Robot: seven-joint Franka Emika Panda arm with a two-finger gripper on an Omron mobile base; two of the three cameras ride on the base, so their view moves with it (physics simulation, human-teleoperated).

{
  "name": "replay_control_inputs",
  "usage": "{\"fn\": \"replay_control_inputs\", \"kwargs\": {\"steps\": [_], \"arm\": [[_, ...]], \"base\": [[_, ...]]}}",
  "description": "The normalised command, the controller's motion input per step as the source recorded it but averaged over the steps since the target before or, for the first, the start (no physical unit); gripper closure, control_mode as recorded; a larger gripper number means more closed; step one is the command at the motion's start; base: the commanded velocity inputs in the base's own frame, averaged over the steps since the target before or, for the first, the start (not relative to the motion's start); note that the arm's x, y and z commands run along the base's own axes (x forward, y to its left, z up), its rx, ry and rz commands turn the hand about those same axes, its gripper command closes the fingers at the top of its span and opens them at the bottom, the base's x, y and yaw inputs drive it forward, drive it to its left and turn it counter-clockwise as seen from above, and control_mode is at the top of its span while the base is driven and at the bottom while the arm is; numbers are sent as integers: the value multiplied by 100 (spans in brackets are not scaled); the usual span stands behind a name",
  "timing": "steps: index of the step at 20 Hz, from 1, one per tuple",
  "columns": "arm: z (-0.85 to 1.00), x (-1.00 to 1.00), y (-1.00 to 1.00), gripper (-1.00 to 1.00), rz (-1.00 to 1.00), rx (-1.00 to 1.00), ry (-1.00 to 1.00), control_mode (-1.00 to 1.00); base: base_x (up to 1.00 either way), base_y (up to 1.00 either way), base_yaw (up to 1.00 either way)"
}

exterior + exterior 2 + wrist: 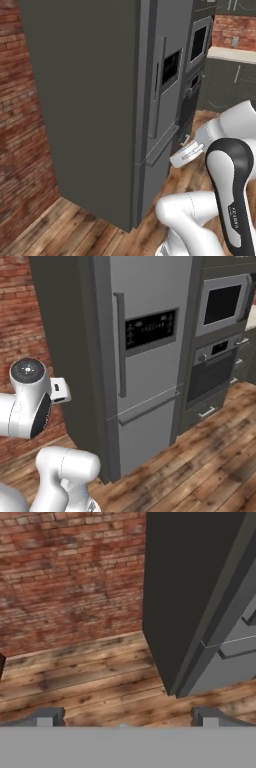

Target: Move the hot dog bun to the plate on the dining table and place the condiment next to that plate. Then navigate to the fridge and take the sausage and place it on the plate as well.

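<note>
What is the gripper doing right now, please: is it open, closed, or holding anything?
Gripper: open and empty, its two dark fingertips spread wide apart, pointing at the wooden floor beside the tall grey fridge.

light: even, dim, diffuse | shadows: faint | glare: none | focus: soft, low-resolution render

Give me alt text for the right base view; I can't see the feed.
A tall grey fridge with doors closed stands straight ahead, its vertical handle beside a dark control panel. A built-in oven stack is to its right, a brick wall to its left, wooden floor below.
</note>
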Motion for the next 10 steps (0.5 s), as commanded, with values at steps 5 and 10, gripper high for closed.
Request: {"fn": "replay_control_inputs", "kwargs": {"steps": [5, 10], "arm": [[0, 0, 0, -100, 0, 0, 0, 100], [0, 0, 0, -100, 0, 0, 0, 100]], "base": [[47, 14, 0], [60, 1, 0]]}}
